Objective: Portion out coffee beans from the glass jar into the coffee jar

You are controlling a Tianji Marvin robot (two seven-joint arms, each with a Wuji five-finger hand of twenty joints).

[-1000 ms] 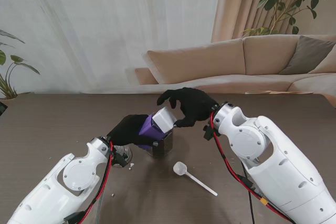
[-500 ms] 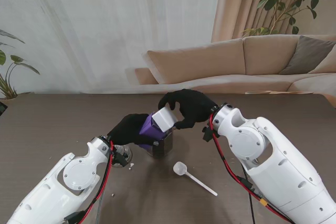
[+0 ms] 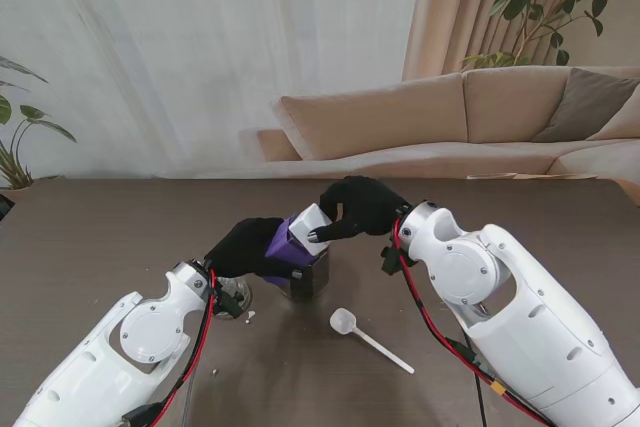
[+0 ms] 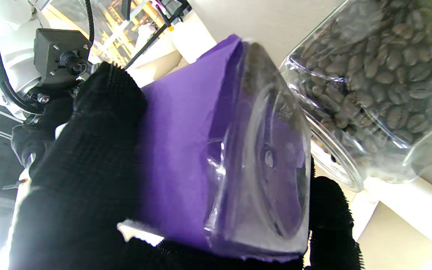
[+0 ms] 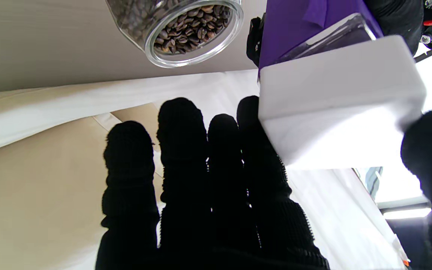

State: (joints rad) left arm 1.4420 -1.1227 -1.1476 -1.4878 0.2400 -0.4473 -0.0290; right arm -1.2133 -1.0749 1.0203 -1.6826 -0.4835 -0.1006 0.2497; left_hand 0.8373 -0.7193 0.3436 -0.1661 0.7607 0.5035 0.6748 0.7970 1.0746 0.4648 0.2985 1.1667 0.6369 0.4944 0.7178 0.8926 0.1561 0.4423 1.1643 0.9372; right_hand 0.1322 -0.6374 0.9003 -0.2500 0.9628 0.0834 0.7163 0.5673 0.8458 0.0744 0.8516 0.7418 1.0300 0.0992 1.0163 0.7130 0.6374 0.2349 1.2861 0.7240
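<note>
We see the left hand (image 3: 245, 245) wrapped around the purple-labelled coffee jar (image 3: 285, 241), its fingers (image 4: 88, 157) clamped on the jar's body and holding it tilted above the counter (image 3: 100, 237), near the middle of the scene. The jar's white lid (image 3: 311, 227) points up and to the right. Our right hand (image 3: 362, 205) meets it there: in the right wrist view the fingers (image 5: 249, 150) are by one side of the lid (image 5: 336, 97) and the thumb sits at the opposite edge, but this hand is still part open, not closed on the lid.

Just beneath the tilted coffee jar stands the glass jar (image 3: 310, 274), upright on the counter, open at the top and filled with coffee beans (image 5: 189, 28); the left wrist view shows its clear wall (image 4: 369, 93) right beside the coffee jar (image 4: 201, 150). Whether the two jars touch we cannot tell.

A white plastic scoop (image 3: 365, 334) lies flat on the counter, nearer to us and to the right of the glass jar, apart from both hands.
</note>
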